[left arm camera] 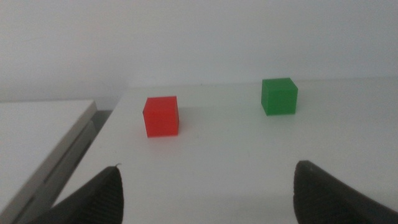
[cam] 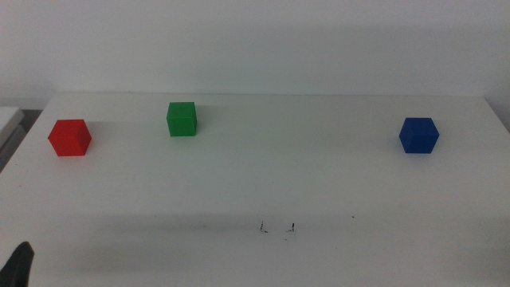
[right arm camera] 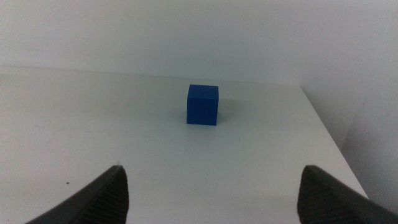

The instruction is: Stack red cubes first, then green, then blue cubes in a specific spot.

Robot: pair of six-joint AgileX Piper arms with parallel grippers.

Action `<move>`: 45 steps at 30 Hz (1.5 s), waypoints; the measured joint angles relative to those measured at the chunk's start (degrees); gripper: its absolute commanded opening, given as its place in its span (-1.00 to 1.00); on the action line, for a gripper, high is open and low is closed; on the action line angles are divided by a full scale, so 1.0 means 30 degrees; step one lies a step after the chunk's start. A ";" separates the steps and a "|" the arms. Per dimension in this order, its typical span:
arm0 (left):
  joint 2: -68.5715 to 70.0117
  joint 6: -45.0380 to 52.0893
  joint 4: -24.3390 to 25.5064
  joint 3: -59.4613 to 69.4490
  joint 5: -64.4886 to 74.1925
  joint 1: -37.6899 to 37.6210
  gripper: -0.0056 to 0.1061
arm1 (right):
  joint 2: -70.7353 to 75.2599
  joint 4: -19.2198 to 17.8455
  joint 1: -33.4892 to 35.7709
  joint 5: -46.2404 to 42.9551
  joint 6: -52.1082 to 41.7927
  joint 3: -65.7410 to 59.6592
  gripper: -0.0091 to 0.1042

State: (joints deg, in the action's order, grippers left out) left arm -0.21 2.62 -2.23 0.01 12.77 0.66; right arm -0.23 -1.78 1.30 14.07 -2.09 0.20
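The red cube [cam: 69, 137] sits at the far left of the white table; it also shows in the left wrist view [left arm camera: 161, 116]. The green cube [cam: 182, 119] stands to its right, further back, and shows in the left wrist view [left arm camera: 278, 96]. The blue cube [cam: 418, 135] sits at the far right and shows in the right wrist view [right arm camera: 203, 104]. Two tiny black ticks [cam: 277, 228] mark the spot near the front middle. My left gripper [left arm camera: 208, 186] is open, empty, well short of the red cube; its tip shows at the bottom left corner [cam: 20, 267]. My right gripper [right arm camera: 211, 186] is open, empty, short of the blue cube.
A lone black speck [cam: 354, 216] lies right of the ticks. A second white surface [left arm camera: 37, 134] adjoins the table's left edge, with a gap between. The table's right edge [right arm camera: 329, 134] runs a few cube widths right of the blue cube. A white wall stands behind.
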 measured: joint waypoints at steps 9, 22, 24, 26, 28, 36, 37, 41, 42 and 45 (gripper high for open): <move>-1.1970 0.0000 -0.0105 -1.0721 0.8178 0.0000 0.78 | 0.0000 0.0000 0.0000 0.0000 0.0000 0.0000 0.80; -2.5738 -0.0873 -0.0341 -2.0590 1.0473 0.0956 0.78 | 0.0000 0.0000 0.0000 0.0000 0.0000 0.0000 0.80; -2.7633 -0.0293 -0.0341 -2.2591 1.1020 0.1589 0.78 | 0.0000 0.0000 0.0000 0.0000 0.0000 0.0000 0.80; -2.9436 0.0616 -0.0341 -2.4680 1.1541 0.2110 0.78 | 0.0000 0.0000 0.0000 0.0000 0.0000 0.0000 0.80; -3.1281 0.1411 -0.0341 -2.6492 1.2115 0.2528 0.78 | 0.0000 0.0000 0.0000 0.0000 0.0000 0.0000 0.80; -3.8377 0.3467 -0.0802 -3.2362 1.3717 0.3573 0.78 | 0.0000 0.0000 0.0000 0.0000 0.0000 0.0000 0.80; -3.8948 0.3645 -0.0966 -3.2800 1.3718 0.3613 0.78 | 0.0000 0.0000 0.0000 0.0000 0.0000 0.0000 0.80; -4.1204 0.4588 -0.2018 -3.4622 1.3718 0.3698 0.78 | 0.0000 0.0000 0.0000 0.0000 0.0000 0.0000 0.80; -4.1657 0.4763 -0.2245 -3.4954 1.3718 0.3698 0.78 | 0.0000 0.0000 0.0000 0.0000 0.0000 0.0000 0.80; -4.2678 0.5159 -0.2633 -3.5368 1.3679 0.3698 0.78 | 0.0000 0.0000 0.0000 0.0000 0.0000 0.0000 0.80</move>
State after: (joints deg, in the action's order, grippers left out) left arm -128.25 18.10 -10.13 -106.09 53.81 11.75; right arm -0.23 -1.78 1.30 14.07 -2.09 0.20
